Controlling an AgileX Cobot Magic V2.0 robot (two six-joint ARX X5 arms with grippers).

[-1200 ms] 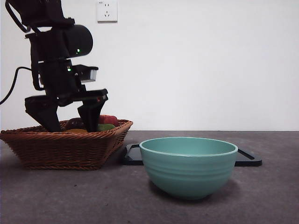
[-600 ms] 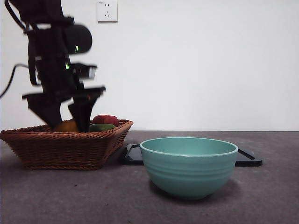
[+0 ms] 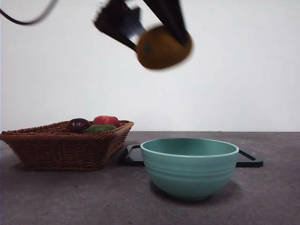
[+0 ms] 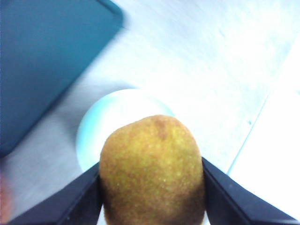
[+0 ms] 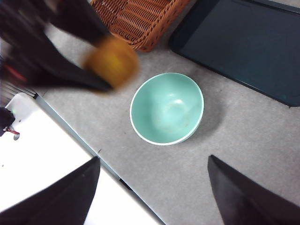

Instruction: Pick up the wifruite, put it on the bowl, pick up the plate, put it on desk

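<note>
We see the left claw (image 3: pixel 157 40) pinching a fuzzy brown oval kiwi (image 3: pixel 161 48) high above the teal ceramic bowl (image 3: pixel 189 166). Only our right wrist view shows the right claw (image 5: pixel 152 197), spread wide over the grey bench (image 5: pixel 243 136).

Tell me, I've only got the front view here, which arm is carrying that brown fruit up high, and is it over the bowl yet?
Observer: The left gripper; its jaws are clamped on the kiwifruit.
Operator: And over the bowl?
Observer: The fruit is roughly over the bowl's edge, toward the basket.
Operator: Is the bowl sitting on the dark tray?
Observer: No, it stands on the desk, clear of the tray.
Operator: Where's the right gripper?
Observer: The right gripper is high over the desk, beside the bowl, open and empty.
</note>
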